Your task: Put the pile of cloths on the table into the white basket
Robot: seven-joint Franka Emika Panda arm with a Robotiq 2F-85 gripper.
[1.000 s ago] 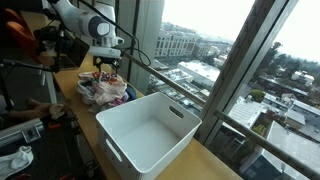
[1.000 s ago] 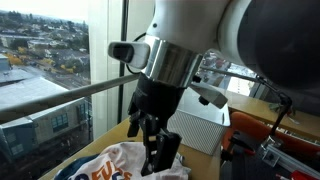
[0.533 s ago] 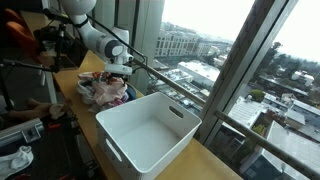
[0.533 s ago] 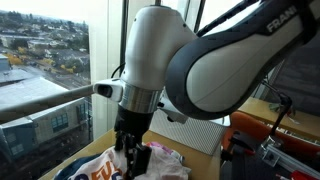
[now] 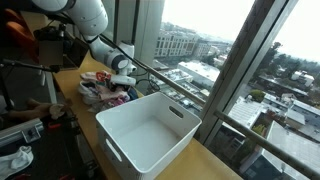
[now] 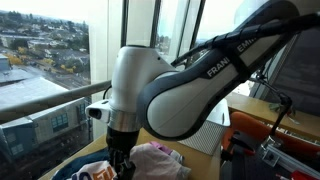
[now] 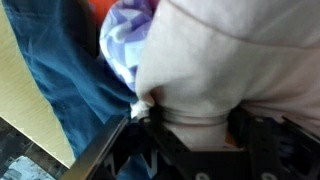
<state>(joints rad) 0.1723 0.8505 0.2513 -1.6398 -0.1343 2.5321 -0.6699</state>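
Cloths (image 5: 104, 93), just beside the white basket (image 5: 140, 150) rim, bury the gripper (image 6: 121, 168) (grip unreadable).

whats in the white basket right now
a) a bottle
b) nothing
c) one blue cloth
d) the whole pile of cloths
B: in an exterior view the white basket shows only its bare inside, while the pile of cloths lies on the table beside it.

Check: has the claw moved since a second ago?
Yes. The claw has sunk into the multicoloured cloth pile, lower against the fixed white plastic basket.
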